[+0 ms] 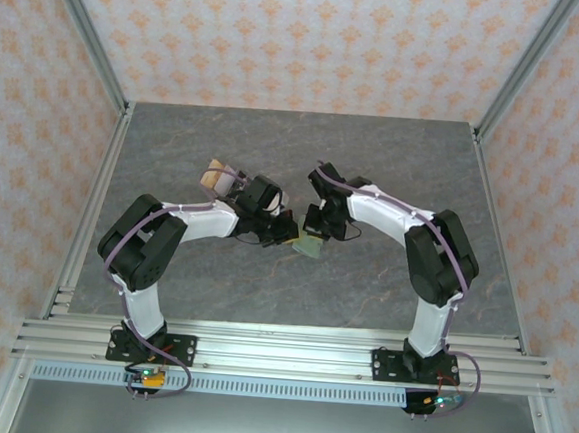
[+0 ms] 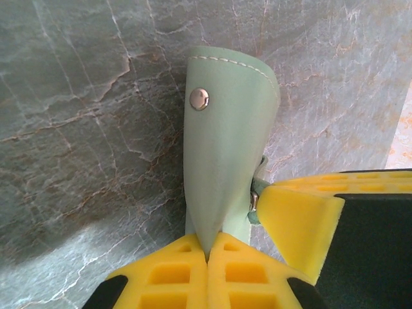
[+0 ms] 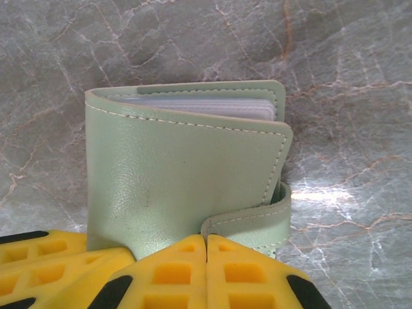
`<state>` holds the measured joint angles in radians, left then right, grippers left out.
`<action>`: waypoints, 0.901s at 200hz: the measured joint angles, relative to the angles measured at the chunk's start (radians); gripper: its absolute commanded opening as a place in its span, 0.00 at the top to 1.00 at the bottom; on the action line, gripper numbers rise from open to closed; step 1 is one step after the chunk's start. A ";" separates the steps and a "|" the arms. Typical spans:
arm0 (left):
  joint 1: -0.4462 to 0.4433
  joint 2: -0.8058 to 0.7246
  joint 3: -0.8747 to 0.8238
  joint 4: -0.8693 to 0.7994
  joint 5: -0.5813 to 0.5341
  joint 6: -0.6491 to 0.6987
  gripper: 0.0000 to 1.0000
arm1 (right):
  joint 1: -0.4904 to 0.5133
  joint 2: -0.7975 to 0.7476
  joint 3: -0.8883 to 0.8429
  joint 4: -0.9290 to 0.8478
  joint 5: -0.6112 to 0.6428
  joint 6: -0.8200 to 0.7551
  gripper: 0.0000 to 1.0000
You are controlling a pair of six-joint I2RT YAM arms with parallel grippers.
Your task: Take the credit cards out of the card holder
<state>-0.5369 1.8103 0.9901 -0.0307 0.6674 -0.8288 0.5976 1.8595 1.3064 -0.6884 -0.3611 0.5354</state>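
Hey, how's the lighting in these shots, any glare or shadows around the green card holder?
Right wrist: bright glare on the table just right of the card holder, which looks sharp. Left wrist: a dark shadow across the table's lower left, a small highlight on the snap. Top external: soft, even light, no harsh glare.

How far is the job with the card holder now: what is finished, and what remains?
Done: the tab looks unsnapped. In hand: the left end effector and right end effector both pinch the folded card holder. Left: pale edges, probably the credit cards, sit inside; all must come out.
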 measured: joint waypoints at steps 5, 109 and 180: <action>-0.001 0.000 0.000 0.000 -0.003 0.000 1.00 | 0.002 -0.004 -0.004 0.000 0.009 0.004 1.00; 0.001 -0.011 0.000 -0.063 -0.056 0.031 0.64 | -0.016 -0.045 -0.089 -0.058 0.206 0.037 0.84; 0.004 -0.083 0.031 -0.179 -0.130 0.020 0.26 | -0.016 -0.045 -0.090 0.018 0.138 0.026 0.71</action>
<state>-0.5331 1.7271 1.0214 -0.2096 0.5377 -0.8089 0.5816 1.8145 1.2163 -0.6708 -0.2230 0.5610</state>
